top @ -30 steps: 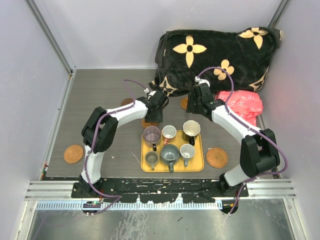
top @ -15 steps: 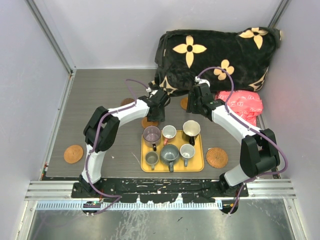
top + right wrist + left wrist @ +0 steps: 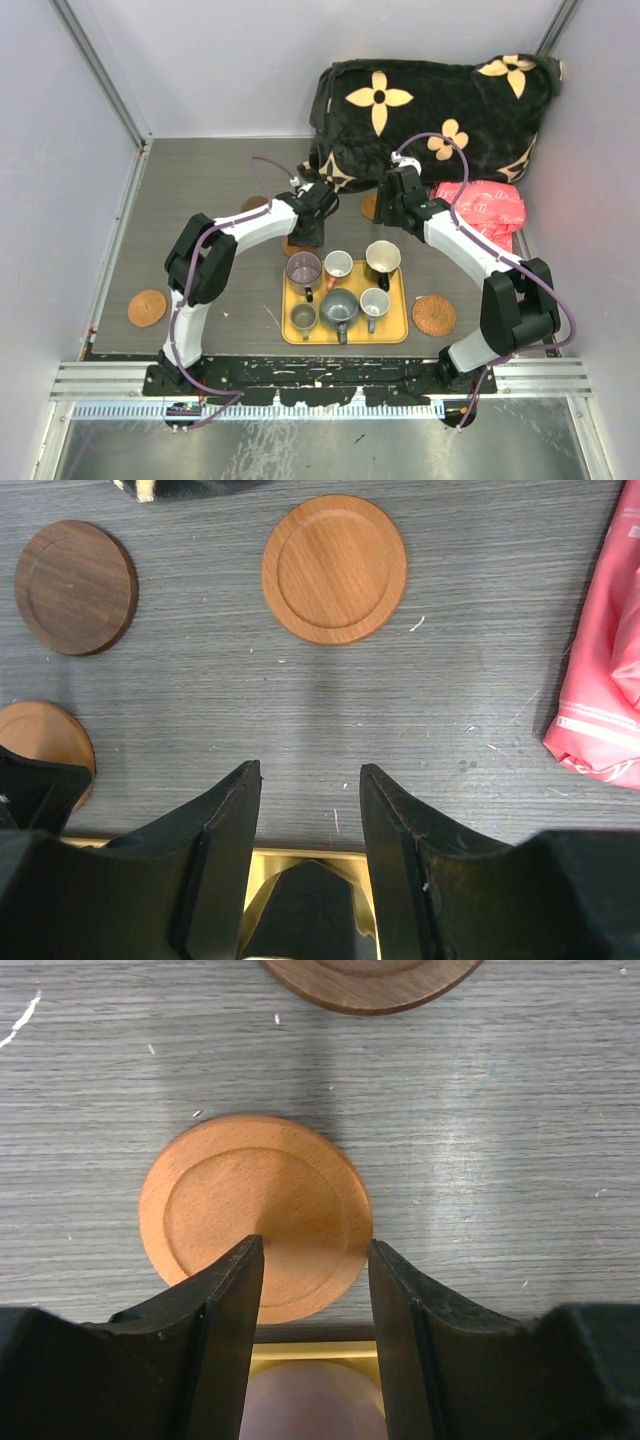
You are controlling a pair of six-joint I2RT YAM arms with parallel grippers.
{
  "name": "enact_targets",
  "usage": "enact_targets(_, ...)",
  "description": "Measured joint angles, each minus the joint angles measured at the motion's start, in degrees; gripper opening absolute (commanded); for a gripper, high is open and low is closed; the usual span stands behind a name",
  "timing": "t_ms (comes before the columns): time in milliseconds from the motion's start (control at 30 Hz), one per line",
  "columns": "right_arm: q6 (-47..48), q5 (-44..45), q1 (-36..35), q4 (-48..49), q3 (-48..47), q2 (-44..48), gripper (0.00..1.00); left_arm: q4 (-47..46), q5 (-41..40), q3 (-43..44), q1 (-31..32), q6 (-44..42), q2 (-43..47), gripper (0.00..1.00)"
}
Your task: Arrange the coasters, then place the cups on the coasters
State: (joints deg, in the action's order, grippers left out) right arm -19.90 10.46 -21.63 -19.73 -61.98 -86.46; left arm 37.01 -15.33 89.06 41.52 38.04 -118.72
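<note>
Currently yellow tray holds six cups; coasters lie outside it.

Just ahead of the black left gripper lies an orange-brown coaster, with a dark brown coaster beyond it. Ahead of the right gripper lies a second orange-brown coaster. A pink bag is to its right, on streaky grey tabletop.

Top view: the left hand covers most of the orange coaster. The left arm hides part of the dark coaster. The right hand overlaps the second orange coaster.

Left wrist view: the dark coaster is cut off at the top edge. The tray and purple cup are cut off at the bottom edge.

Right wrist view: the red bag is cut off at the right edge.
</note>
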Motion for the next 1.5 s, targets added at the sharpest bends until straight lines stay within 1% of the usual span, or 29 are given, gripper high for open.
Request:
enact_targets(300, 0.0, 0.2, 0.0, 0.0, 0.2, 0.3, 0.51, 0.1, -1.9, -3.6, -0.5, -0.3, 3.5, 0.50)
enact_targets(533, 0.0, 0.0, 0.0, 0.0, 0.3, 0.3, 0.51, -1.3, -0.9, -7.1, -2.6, -0.2, 4.5, 0.49)
enact_targets(867, 0.0, -0.3, 0.0, 0.0, 0.3, 0.3, 0.51, -4.2, 0.8, -7.9, -3.2, 0.1, 4.7, 0.48)
enact_targets(1000, 0.0, -0.3, 0.0, 0.0, 0.3, 0.3, 0.50, -4.4, 1.1, -7.6, -3.0, 0.0, 4.4, 0.48)
enact_targets(1133, 0.0, -0.3, 0.0, 0.0, 0.3, 0.3, 0.51, -4.4, 1.2, -5.5, -2.7, 0.0, 2.9, 0.48)
enact_targets(1500, 0.1, -0.1, 0.0, 0.0, 0.3, 0.3, 0.50, -5.1, 1.7, -1.3, 0.1, 0.0, -0.1, 0.47)
